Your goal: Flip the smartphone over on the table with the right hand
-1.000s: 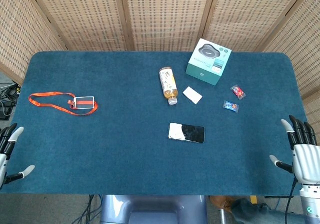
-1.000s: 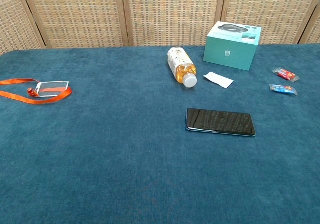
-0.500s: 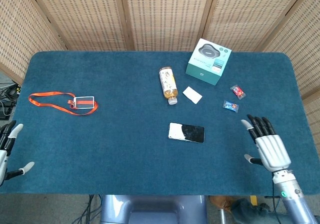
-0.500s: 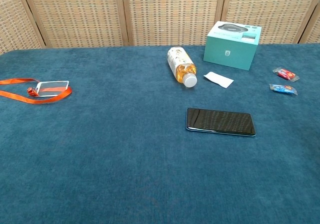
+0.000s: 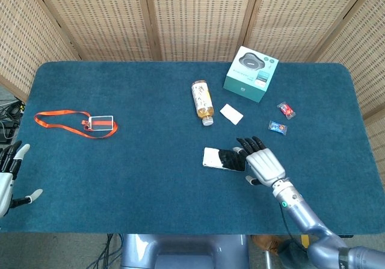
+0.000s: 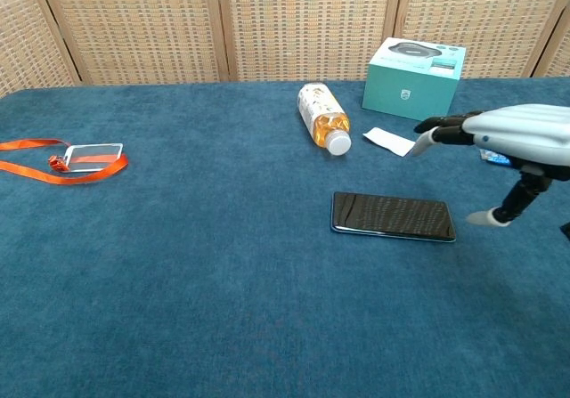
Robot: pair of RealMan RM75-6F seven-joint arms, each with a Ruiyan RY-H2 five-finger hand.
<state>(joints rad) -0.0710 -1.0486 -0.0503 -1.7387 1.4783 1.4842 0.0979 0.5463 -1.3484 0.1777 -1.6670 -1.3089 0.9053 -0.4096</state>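
The smartphone (image 5: 224,159) lies flat mid-table, screen up. The right hand (image 5: 262,162) hovers just off its right end, fingers (image 6: 443,129) spread apart and holding nothing, not touching it. The left hand (image 5: 8,182) sits spread at the table's left edge.

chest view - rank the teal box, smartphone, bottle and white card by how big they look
1. teal box, largest, though it sits farthest back.
2. smartphone, close behind the box; it lies flat and nearer the camera, so this ranking is unsure.
3. bottle, lying on its side.
4. white card, clearly smallest.
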